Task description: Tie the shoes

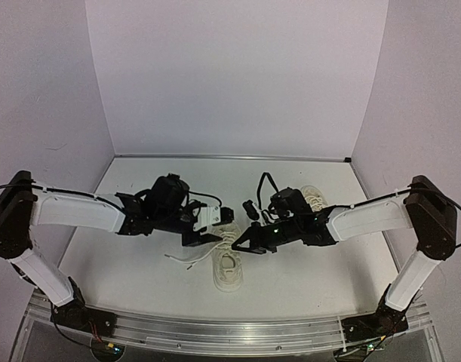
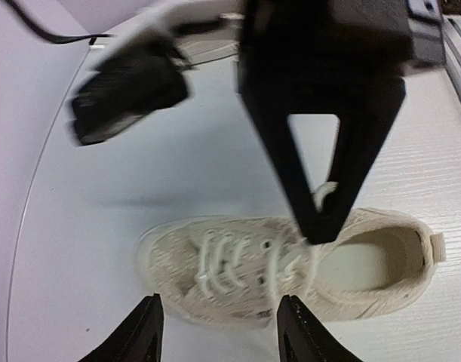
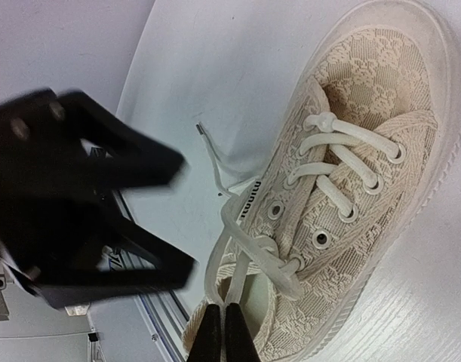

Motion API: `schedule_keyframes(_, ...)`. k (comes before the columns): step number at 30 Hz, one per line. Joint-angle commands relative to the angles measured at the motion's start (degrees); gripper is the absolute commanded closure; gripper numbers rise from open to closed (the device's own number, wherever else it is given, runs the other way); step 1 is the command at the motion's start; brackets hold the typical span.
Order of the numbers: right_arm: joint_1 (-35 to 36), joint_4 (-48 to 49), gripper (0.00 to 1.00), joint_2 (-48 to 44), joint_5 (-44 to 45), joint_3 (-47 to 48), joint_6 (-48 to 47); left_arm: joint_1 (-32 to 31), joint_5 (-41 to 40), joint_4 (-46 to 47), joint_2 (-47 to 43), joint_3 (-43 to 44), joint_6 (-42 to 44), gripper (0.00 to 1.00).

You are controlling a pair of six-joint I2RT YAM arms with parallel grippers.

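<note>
White table [image 1: 139, 294] and pale lilac walls frame the work. One shoe [image 2: 177, 264] lies just under both pairs of fingers; the other shoe [image 1: 315, 197] is well behind the right ones. The right gripper [image 3: 222, 332] is pinched closed, apparently on a lace [image 3: 253, 243]. The left gripper [image 2: 222, 332] stands half open and empty. The knot seems to be in the making; next, the left fingers should catch the free lace end.

Your left arm [image 1: 72, 211] and right arm [image 1: 366, 217] reached inward toward the middle; the left end effector [image 2: 219, 335] stood open-fingered, the right end effector [image 3: 222, 335] pinched shut.
</note>
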Motion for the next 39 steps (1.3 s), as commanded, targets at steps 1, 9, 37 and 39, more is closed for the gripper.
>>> schedule_keyframes(1,0.3,-0.3,1.00,-0.1,1.2,2.5,-1.0,2.8,1.2,-21.6,-6.3,6.7,2.7,0.46)
schedule_keyframes(9,0.3,-1.1,1.00,0.0,1.1,3.7,-1.2,5.3,-4.1,-34.7,-3.4,7.7,7.3,0.48)
schedule_keyframes(37,0.3,-1.3,1.00,0.9,0.8,4.6,-1.5,6.7,-1.4,-40.2,13.4,10.2,7.7,0.77)
schedule_keyframes(39,0.3,-1.3,1.00,1.1,1.0,4.7,-1.5,6.8,-2.0,-40.5,13.4,10.3,7.5,0.90)
